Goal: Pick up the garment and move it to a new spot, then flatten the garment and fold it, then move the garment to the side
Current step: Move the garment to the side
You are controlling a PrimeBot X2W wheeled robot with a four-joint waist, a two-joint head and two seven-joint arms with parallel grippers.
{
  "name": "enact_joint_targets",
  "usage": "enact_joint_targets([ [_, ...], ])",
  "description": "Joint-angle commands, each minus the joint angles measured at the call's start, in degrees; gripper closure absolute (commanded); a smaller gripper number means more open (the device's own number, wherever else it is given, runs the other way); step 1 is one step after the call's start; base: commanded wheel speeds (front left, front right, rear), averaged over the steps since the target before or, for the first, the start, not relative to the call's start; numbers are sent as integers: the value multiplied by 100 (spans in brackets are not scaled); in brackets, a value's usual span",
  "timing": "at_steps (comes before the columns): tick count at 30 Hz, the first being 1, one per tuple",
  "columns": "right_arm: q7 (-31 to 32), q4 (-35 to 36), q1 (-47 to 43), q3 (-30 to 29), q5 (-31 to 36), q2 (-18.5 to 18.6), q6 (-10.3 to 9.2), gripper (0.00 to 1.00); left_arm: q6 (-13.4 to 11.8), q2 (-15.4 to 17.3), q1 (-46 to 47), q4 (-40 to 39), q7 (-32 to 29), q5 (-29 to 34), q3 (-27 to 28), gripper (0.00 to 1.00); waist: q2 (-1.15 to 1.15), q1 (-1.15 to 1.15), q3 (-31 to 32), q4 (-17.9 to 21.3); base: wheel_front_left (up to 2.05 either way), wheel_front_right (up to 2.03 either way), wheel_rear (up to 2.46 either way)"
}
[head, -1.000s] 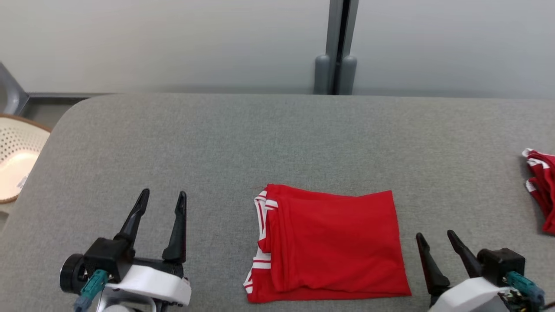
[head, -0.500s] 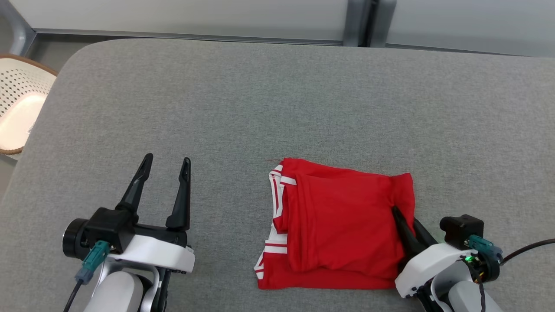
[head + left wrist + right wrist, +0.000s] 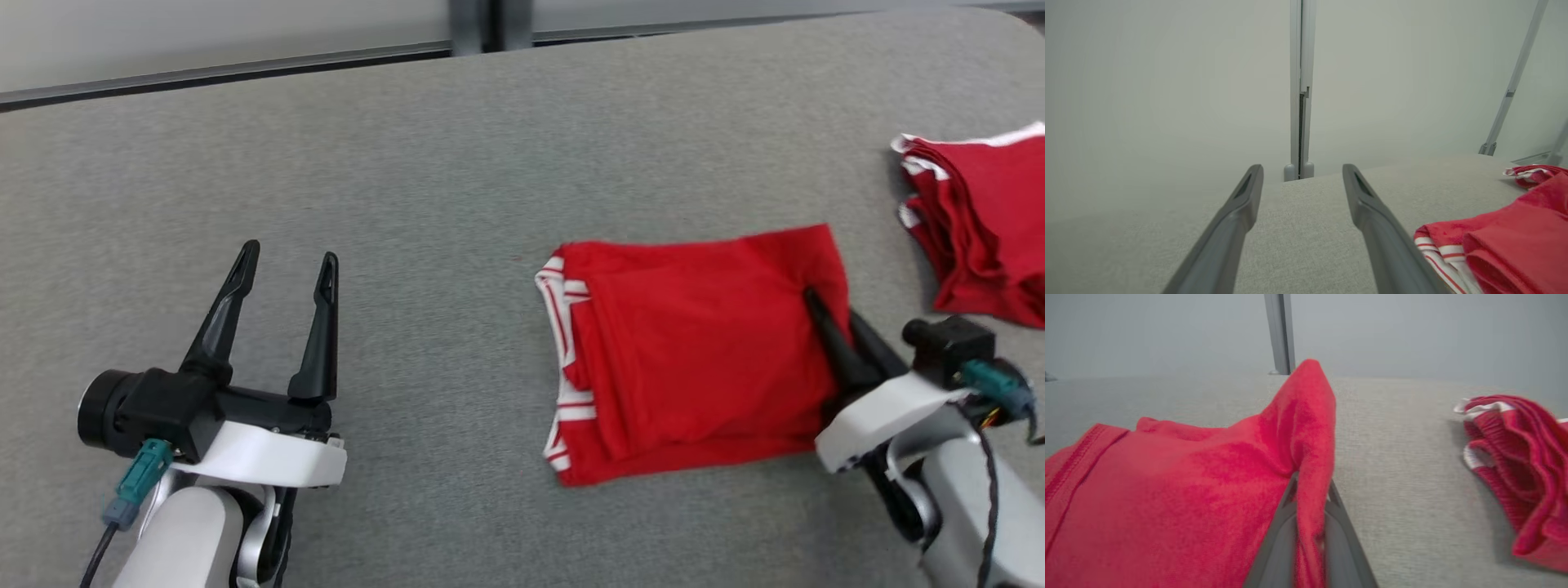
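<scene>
The folded garment (image 3: 694,351) has its right edge pinched by the right gripper (image 3: 829,306); the left gripper (image 3: 289,251) stands spread.

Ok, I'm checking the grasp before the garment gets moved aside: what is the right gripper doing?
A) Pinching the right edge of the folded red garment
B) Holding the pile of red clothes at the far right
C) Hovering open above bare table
A: the right gripper is shut on the right edge of the folded red garment, cloth bunched up in its grip, while the pile of red clothes lies apart.
</scene>
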State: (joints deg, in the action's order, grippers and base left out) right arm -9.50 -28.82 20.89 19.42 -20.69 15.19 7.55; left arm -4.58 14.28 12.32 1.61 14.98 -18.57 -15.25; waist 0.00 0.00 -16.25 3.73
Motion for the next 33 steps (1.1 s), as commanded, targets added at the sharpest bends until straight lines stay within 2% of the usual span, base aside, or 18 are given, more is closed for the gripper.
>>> enact_joint_targets([
  [1, 17, 71, 162, -51, 21, 104, -13, 100, 17, 65, 128, -45, -7, 35, 8, 0, 0, 0, -237, 588, 0, 0, 0],
  [6, 49, 336, 688, -521, 93, 673, -13, 100, 43, 116, 391, -214, -93, 99, -40, 0, 0, 0, -521, 914, 0, 0, 0],
  [9, 109, 489, 1040, -892, 128, 1053, -13, 100, 94, 146, 652, -358, -174, 167, -97, 0, 0, 0, -808, 946, 0, 0, 0],
  [10, 185, 543, 1242, -1157, 135, 1345, -13, 100, 138, 160, 842, -443, -225, 201, -149, 0, 0, 0, -1031, 909, 0, 0, 0],
  [14, 381, 478, 1510, -1802, 144, 1934, -13, 100, 218, 144, 1251, -539, -306, 291, -271, 0, 0, 0, -1455, 698, 0, 0, 0],
  [19, 353, 26, 1770, -2342, 282, 2222, -13, 100, 312, 62, 1639, -534, -280, 367, -418, 0, 0, 0, -1823, 433, 0, 0, 0],
  [20, 369, -151, 1827, -2424, 323, 2187, -13, 95, 335, 55, 1692, -525, -266, 371, -439, 0, 0, 0, -1872, 391, 0, 0, 0],
  [21, 345, -319, 1889, -2504, 379, 2149, -13, 54, 348, 51, 1736, -509, -274, 376, -461, 0, 0, 0, -1919, 349, 0, 0, 0],
  [22, 290, -480, 1964, -2570, 438, 2098, -13, 2, 359, 43, 1777, -494, -265, 379, -483, 0, 0, 0, -1953, 306, 0, 0, 0],
  [28, -99, -1474, 2168, -3177, 716, 1713, -13, 0, 321, -16, 1765, -314, -232, 250, -447, 0, 0, 0, -1962, 146, 0, 0, 0],
  [33, -450, -1639, 1895, -3293, 770, 1333, -13, 0, 250, 38, 1553, -102, -154, 161, -322, 0, 0, 0, -1643, 186, 0, 0, 0],
])
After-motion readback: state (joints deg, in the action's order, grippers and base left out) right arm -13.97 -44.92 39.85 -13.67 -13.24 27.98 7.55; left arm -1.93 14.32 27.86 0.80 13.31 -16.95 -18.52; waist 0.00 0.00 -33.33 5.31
